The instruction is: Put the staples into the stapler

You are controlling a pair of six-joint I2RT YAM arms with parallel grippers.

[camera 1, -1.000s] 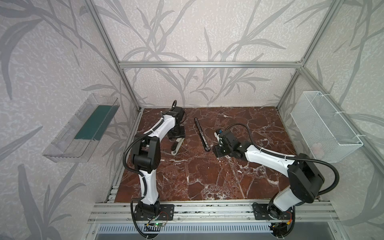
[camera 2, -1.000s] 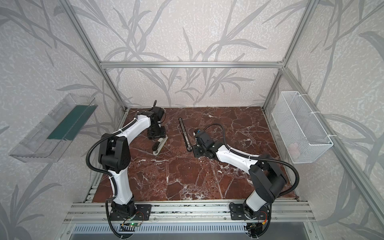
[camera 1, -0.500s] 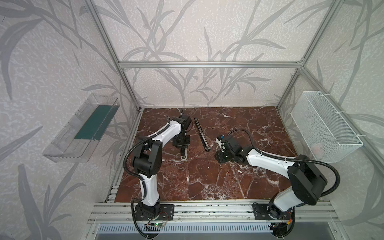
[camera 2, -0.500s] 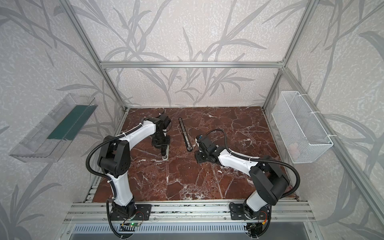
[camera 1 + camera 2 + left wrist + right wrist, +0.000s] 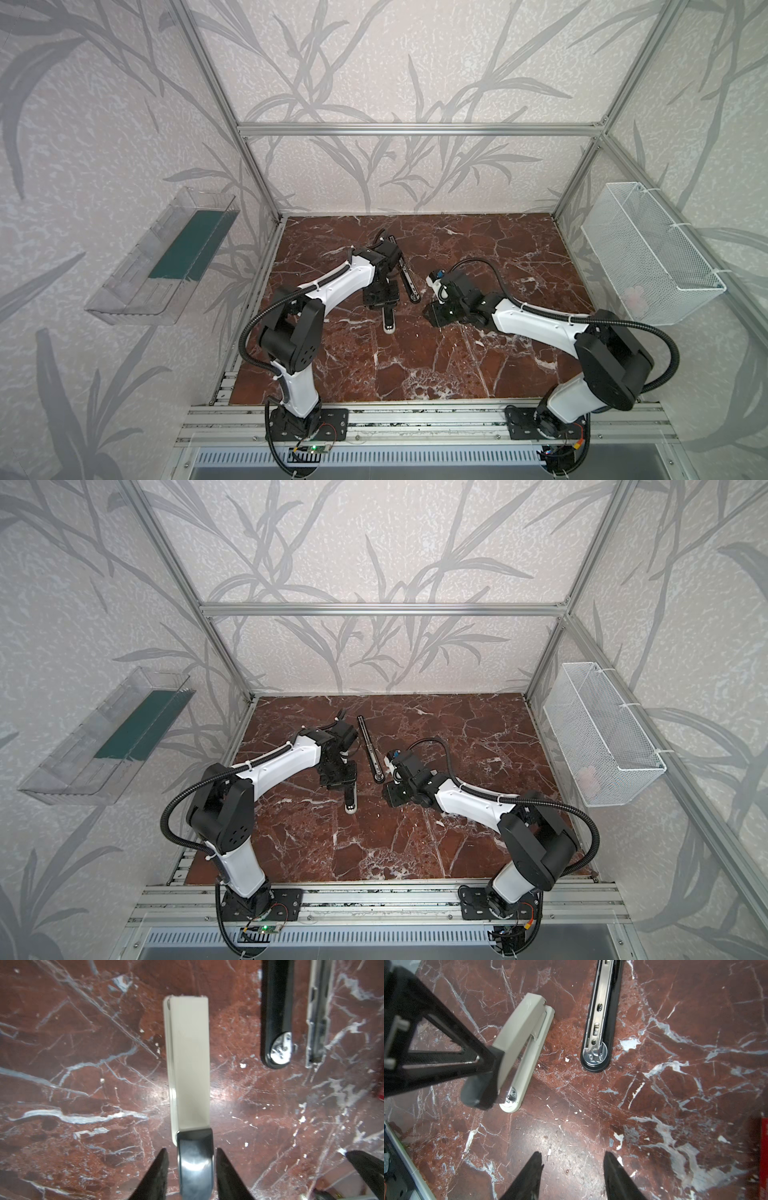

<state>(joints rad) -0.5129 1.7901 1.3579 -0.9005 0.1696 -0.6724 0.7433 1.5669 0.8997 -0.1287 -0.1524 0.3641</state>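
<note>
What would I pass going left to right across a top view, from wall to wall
Clear tray on the wall → white stapler → black stapler lying opened → wire basket on the wall.

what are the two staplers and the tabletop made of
The beige stapler looks like matte plastic: dull, even sheen. Its dark end cap is glossy, plastic or metal. The long black stapler has a shiny black body, plastic or painted metal, and a bright steel rail with mirror glints. The red-brown tabletop looks like polished marble with white veins, possibly a print.
</note>
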